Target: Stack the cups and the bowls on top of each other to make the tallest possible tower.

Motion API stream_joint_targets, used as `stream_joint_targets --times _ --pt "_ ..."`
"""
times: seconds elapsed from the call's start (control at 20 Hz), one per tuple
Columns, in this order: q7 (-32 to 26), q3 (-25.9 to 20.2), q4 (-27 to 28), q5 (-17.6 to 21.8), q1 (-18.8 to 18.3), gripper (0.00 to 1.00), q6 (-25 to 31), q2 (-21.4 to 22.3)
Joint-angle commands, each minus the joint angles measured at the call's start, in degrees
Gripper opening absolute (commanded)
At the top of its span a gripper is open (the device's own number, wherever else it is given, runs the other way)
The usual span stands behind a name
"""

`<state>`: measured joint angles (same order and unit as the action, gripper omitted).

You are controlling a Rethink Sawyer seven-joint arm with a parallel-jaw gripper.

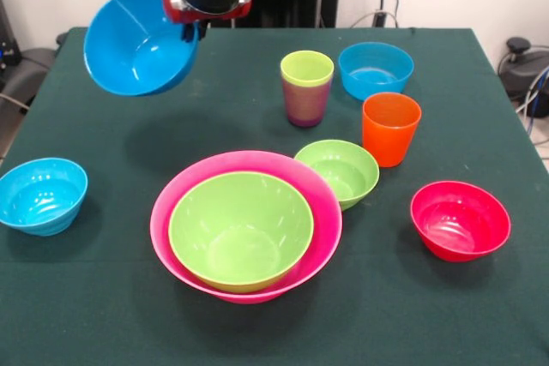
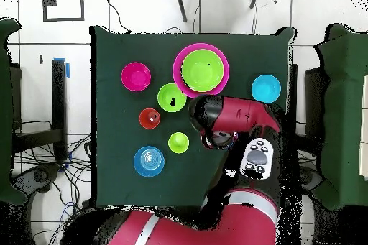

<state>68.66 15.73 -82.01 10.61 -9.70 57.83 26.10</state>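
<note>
Front view: glossy large blue bowl (image 1: 137, 40), tilted, aloft

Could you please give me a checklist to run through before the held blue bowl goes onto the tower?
1. Tool grips the large blue glossy plastic bowl at its rim, clear of the table: ok.
2. Firmness of that grip: cannot tell.
3. Large lime-green plastic bowl sits nested in the huge pink plastic bowl: ok.
4. Inside of the green bowl is free to receive another: ok.
5. Blue bowl is over the tower: not ok; in the front view it hangs up and to the left of it.
6. Blue bowl is level: not ok, it is tilted.
</note>
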Motion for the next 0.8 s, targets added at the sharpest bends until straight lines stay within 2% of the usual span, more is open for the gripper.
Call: stream_joint_targets --times 0.05,0.5,0.8 --pt "13.8 -2.9 4.9 -1.7 3.3 0.0 5.9 -2.8" --pt "18.8 -4.2 9.6 -2.9 5.3 0.0 5.3 -7.3" --pt "16.2 -5.8 15.9 -2.1 5.3 0.0 8.5 -11.7"
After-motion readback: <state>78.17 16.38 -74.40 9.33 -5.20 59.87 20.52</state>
